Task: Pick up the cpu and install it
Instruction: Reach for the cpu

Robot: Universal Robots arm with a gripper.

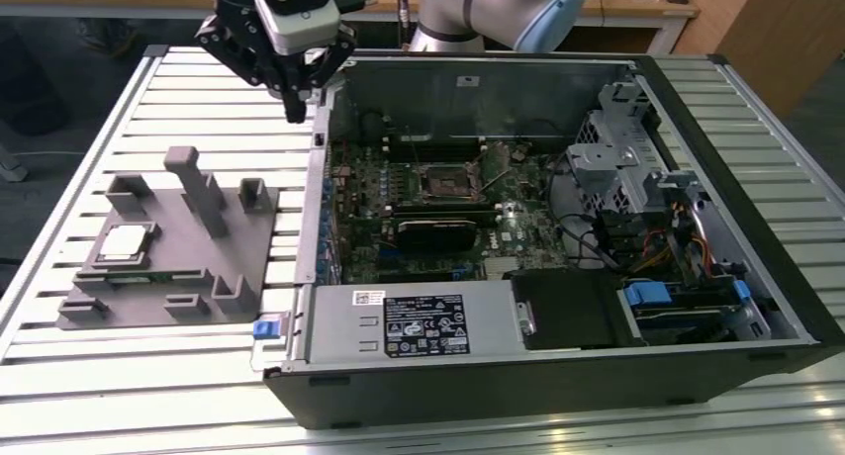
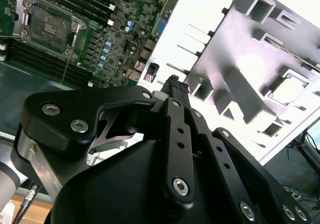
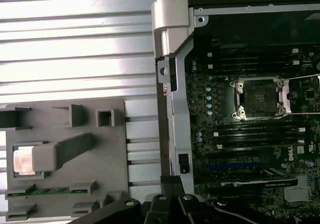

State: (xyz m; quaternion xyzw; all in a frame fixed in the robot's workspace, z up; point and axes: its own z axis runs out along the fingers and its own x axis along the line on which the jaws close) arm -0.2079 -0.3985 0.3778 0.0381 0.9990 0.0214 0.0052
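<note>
The cpu (image 1: 123,242), a pale silvery square chip, lies in a pocket of the grey fixture plate (image 1: 185,287) on the exterior view's left; both wrist views show the cpu (image 2: 289,89) (image 3: 22,160) in that pocket. My gripper (image 1: 293,104) hangs above the table between the fixture and the back corner of the open computer case, well apart from the chip. Its black fingers meet at the tips with nothing between them, as the gripper (image 2: 173,84) (image 3: 170,179) shows in both wrist views. The motherboard's socket (image 1: 446,181) (image 3: 260,98) (image 2: 50,29) sits open and bare inside the case.
The open case (image 1: 739,178) takes up the middle and the exterior view's right of the slatted metal table (image 1: 79,129), with drive cages, cables and a power supply (image 1: 416,321). Grey posts (image 1: 198,183) rise from the fixture. A green memory stick (image 3: 50,189) lies in a fixture slot.
</note>
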